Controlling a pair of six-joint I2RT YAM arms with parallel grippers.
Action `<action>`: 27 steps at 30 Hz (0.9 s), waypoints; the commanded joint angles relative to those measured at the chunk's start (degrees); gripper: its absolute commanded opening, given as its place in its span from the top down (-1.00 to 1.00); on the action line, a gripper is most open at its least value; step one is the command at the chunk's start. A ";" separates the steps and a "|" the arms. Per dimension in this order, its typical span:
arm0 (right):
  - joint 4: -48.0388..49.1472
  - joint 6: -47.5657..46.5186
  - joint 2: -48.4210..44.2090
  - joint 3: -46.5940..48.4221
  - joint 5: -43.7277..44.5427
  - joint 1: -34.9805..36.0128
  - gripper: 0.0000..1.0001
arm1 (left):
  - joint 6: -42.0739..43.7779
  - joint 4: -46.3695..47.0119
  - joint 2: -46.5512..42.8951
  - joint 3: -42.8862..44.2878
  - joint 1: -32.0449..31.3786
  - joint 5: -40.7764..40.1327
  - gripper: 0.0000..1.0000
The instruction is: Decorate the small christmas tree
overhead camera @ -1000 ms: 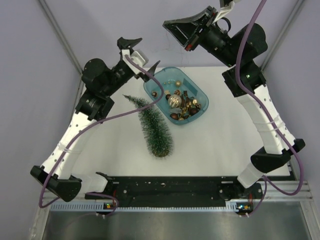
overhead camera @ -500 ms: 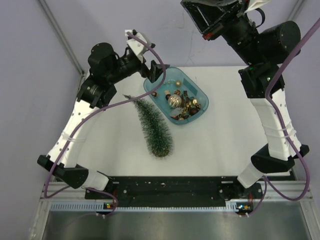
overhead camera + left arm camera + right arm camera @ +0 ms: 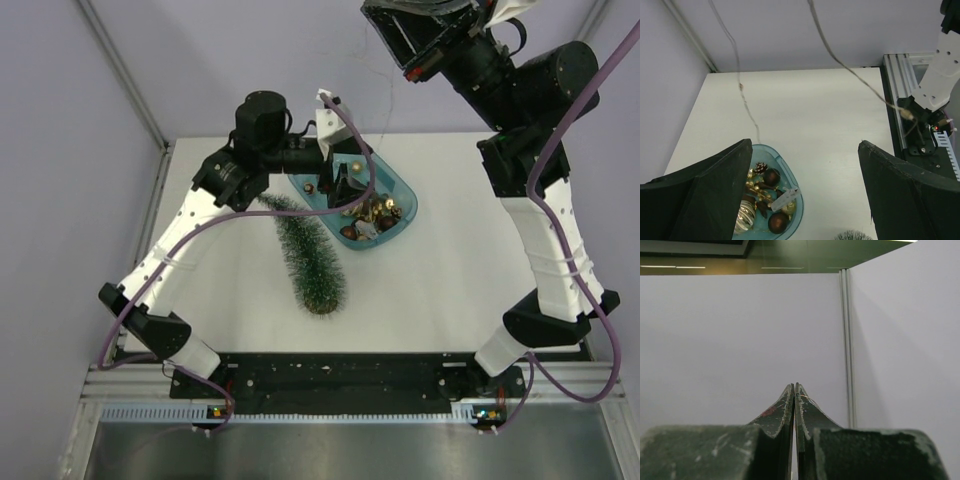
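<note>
Top view: the small christmas tree [image 3: 308, 258] lies on its side on the table [image 3: 450, 280], undecorated. Its wide end points toward the near edge and its tip ends just beside the teal tray [image 3: 395, 180]. The tray holds the loose ornaments [image 3: 370, 212], gold and brown. The left gripper [image 3: 338, 170] hangs over the tray's left half with nothing in it, which looks like reaching for a hanging strand. The right gripper [image 3: 395, 35] sits high over the far edge, well apart from everything on the table. Left wrist view: the jaws are spread wide and nothing sits between them. They frame the tray corner at lower left and bare table ahead. The tray contents are dark balls, a pine cone, gold bits and a small clear piece I can't identify. A thin strand [image 3: 742, 95] with a small bead on it drops from above the frame down to the tray's far rim. My read is that this explains the raised right arm: it holds the strand up so it hangs free instead of tangling in the ornaments. A second thin line runs toward the right arm's base [image 3: 922, 142]; I can't tell where it ends. The tree's wide end just shows at the bottom edge. Right wrist view: the jaws are pressed together and aimed at a blank wall [image 3: 730, 350]. A hair-thin wire shows at the tips, so it appears to be pinching the strand. Judgement: this is an early stage, and the likely next move is the left gripper taking hold of the strand. The risks are the strand slipping from the pinch or dragging ornaments out of the tray.
</note>
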 commanded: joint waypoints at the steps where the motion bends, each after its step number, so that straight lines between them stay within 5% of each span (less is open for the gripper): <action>1: 0.05 -1.05 -2.34 0.60 0.51 -0.50 1.00 | 0.74 3.41 -1.34 -1.64 -1.95 -0.05 -0.84; 13: -0.57 -1.93 -3.74 0.25 0.77 -0.68 1.00 | -7.88 28.65 -2.74 -14.30 -3.98 -23.08 -0.67; 16: -0.48 -2.19 -4.18 -0.46 0.94 -0.76 1.00 | -8.67 27.53 -2.48 -14.14 -3.98 -20.38 -0.55; 21: -0.57 -2.55 -4.71 -0.90 1.21 -0.68 1.00 | -8.05 24.09 -0.38 -11.77 -3.98 -15.53 0.16; 27: -1.01 -2.90 -5.41 -1.16 1.47 -1.03 1.00 | -10.43 23.04 1.12 -8.69 -4.33 -11.84 0.26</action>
